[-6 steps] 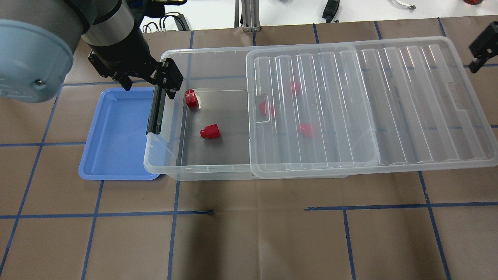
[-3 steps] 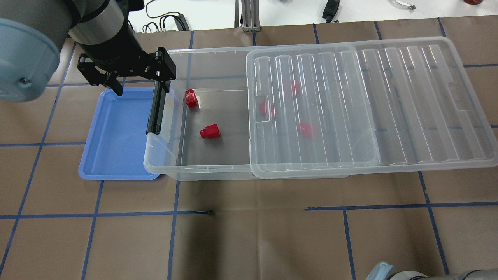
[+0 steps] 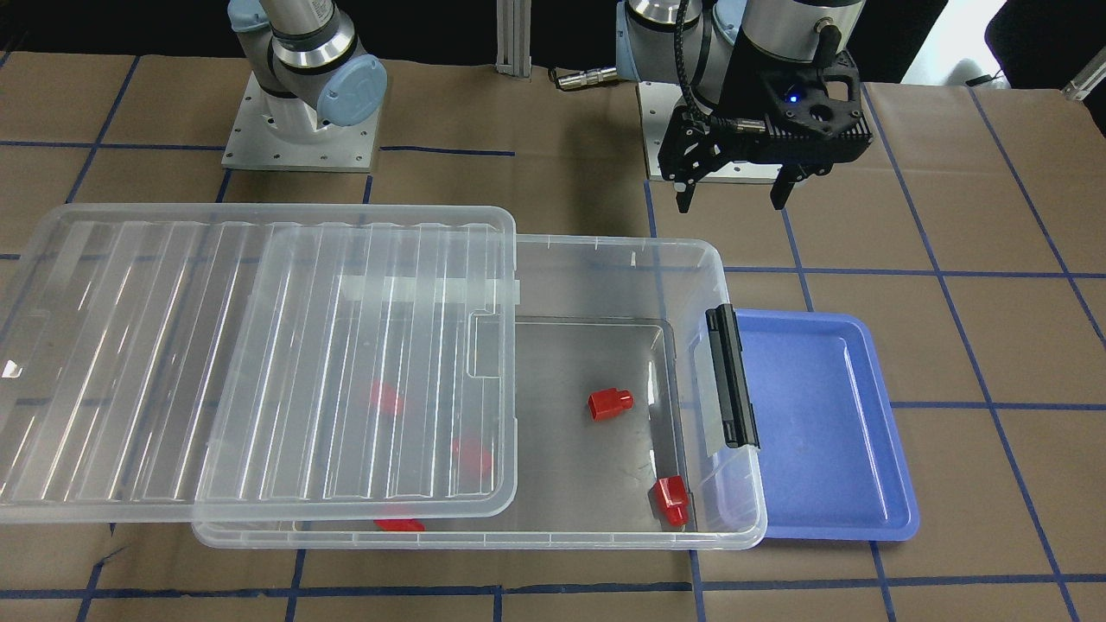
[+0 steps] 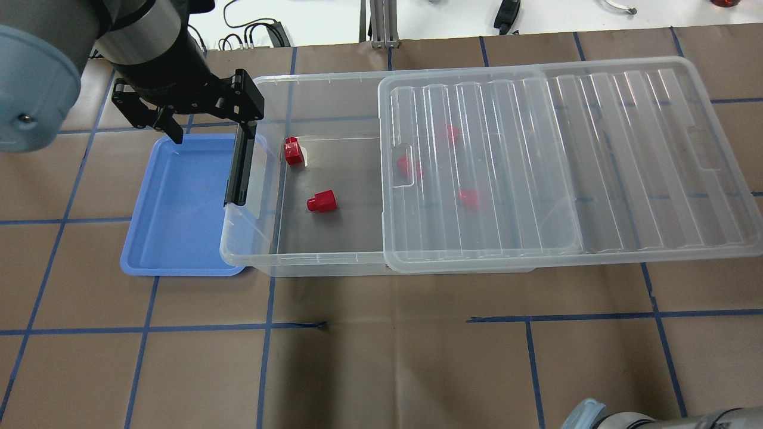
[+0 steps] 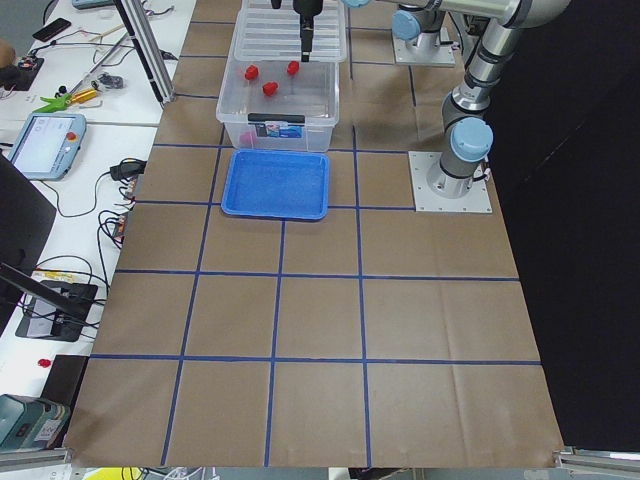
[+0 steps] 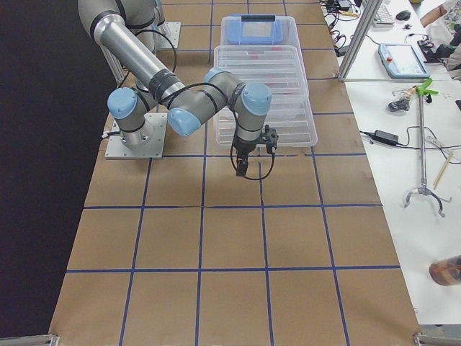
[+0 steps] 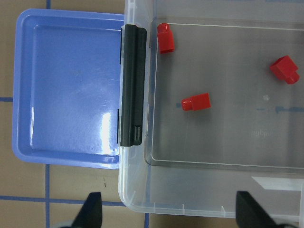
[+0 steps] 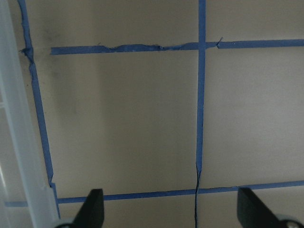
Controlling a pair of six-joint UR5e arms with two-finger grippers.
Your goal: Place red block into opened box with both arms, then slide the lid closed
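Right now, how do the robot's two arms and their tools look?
Both are silver tubes with pale blue joint caps. The left arm carries a black cable and a black wrist housing with a small blue light; its left tool is black, with two thin fingers. The right arm and right tool look the same.

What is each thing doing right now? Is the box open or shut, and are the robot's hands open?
box: partly open, one end uncovered.
lid: lying on the box, slid partway off its other end.
red blocks: five inside the box, two uncovered, three under the lid.
blue tray: nothing in it.
left gripper: open, holding nothing.
right gripper: open, holding nothing.
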